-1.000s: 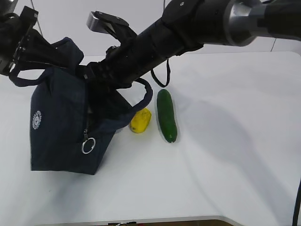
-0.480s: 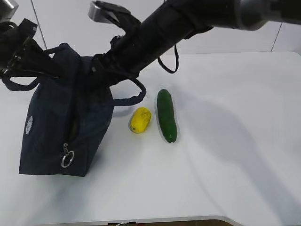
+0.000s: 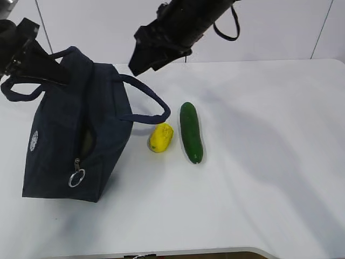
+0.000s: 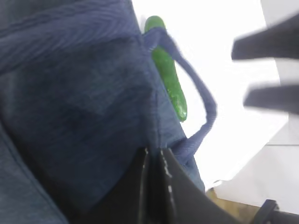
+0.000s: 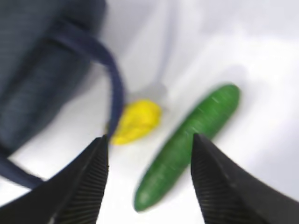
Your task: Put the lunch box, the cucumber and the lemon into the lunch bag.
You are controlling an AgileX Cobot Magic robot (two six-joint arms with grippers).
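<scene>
Nearest me, at about eight o'clock on the white table [image 3: 269,178], stands the navy lunch bag [image 3: 70,156], its zipper ring pull [image 3: 76,177] dangling on the front and the top mouth gaping a little. Just right of it, toward the table's centre, lies the lemon [image 3: 160,137], and just beside that, at its three o'clock, the cucumber [image 3: 191,131], lying lengthwise away from me. I can't spot the lunch box anywhere on the table; I'd guess it is already inside the bag.

Farther back, at ten o'clock, the left gripper [image 4: 153,186] has its jaws pressed together, pinching the bag's fabric near the rear handle [image 3: 24,91] to keep the mouth up. At twelve o'clock the right gripper [image 5: 148,182] hangs high above the table, jaws spread and empty, with the lemon and cucumber below it.

The next pick looks like one of those two. I'd come straight down, straddle the piece across its narrow width, and avoid the front handle loop [image 3: 153,108] sagging close to the lemon.

Against half a second ago, the right arm has lifted clear of the bag's top, and the bag sits about where it did.
</scene>
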